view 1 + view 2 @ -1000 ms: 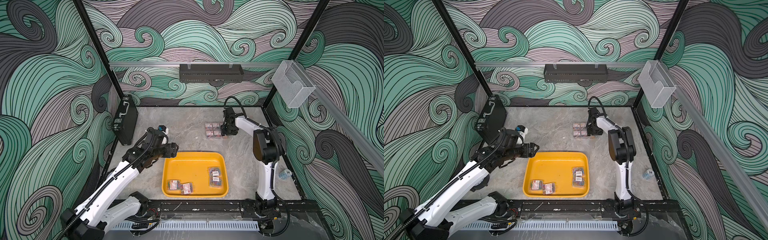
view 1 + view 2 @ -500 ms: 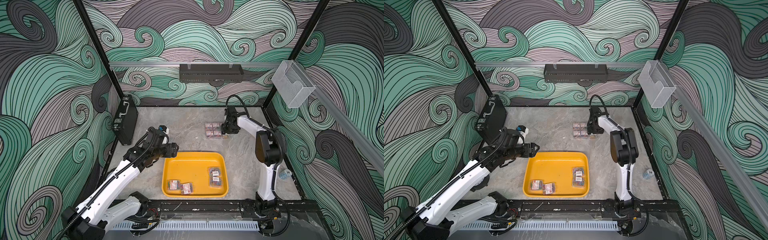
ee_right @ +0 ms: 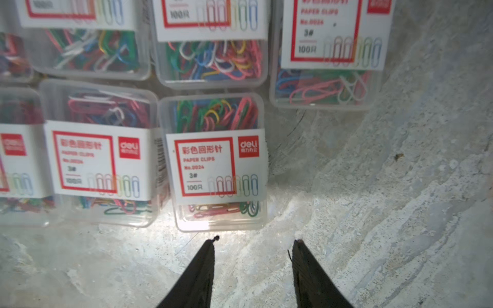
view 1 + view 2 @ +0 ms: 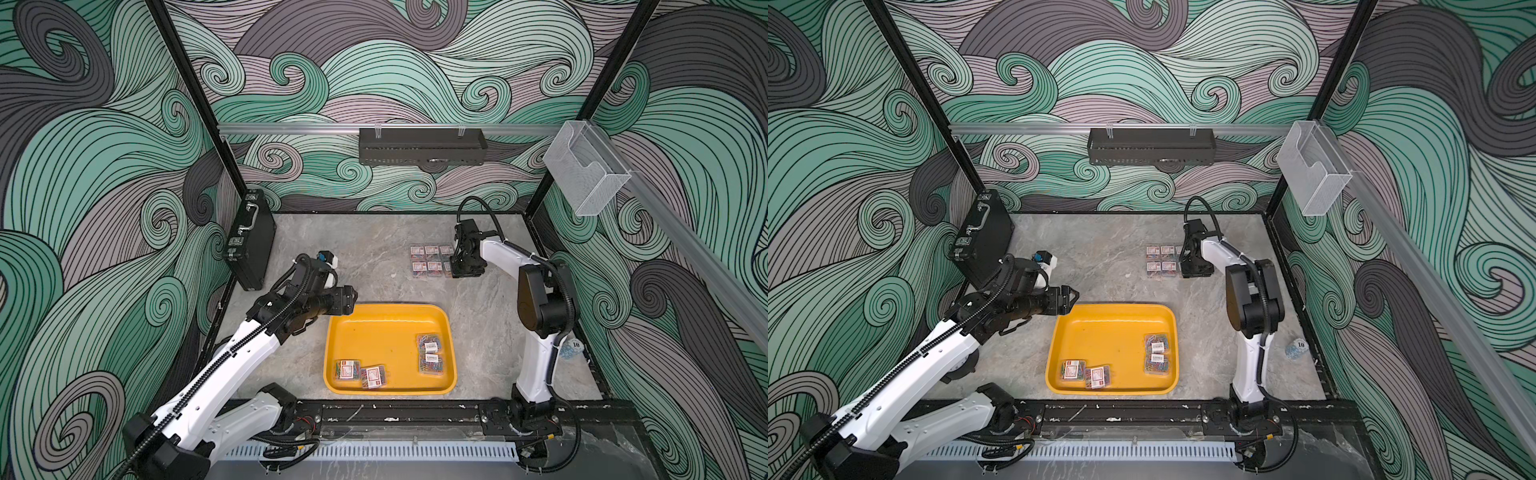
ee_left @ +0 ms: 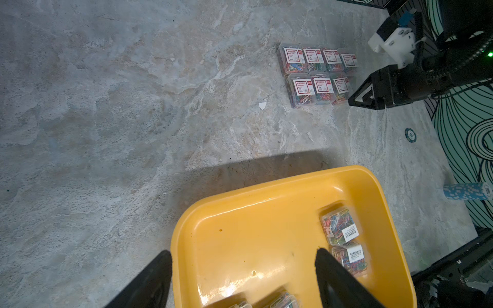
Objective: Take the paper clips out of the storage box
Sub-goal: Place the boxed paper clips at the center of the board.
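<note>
In a top view, the shallow yellow-orange plastic storage box [image 4: 390, 307] holds four clear cases of paper clips [image 4: 431, 353]; more lie beside the right gripper [image 4: 466, 273]. Left wrist view: the left gripper [image 5: 242, 250] is spread wide, empty, over the box's corner. Right wrist view: its fingers [image 3: 197, 274] are parted, pinching nothing, near one case.

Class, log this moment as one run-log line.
left gripper: open, at storage box corner | right gripper: open, empty, beside seven unloaded paper clip boxes | four boxes left inside
</note>
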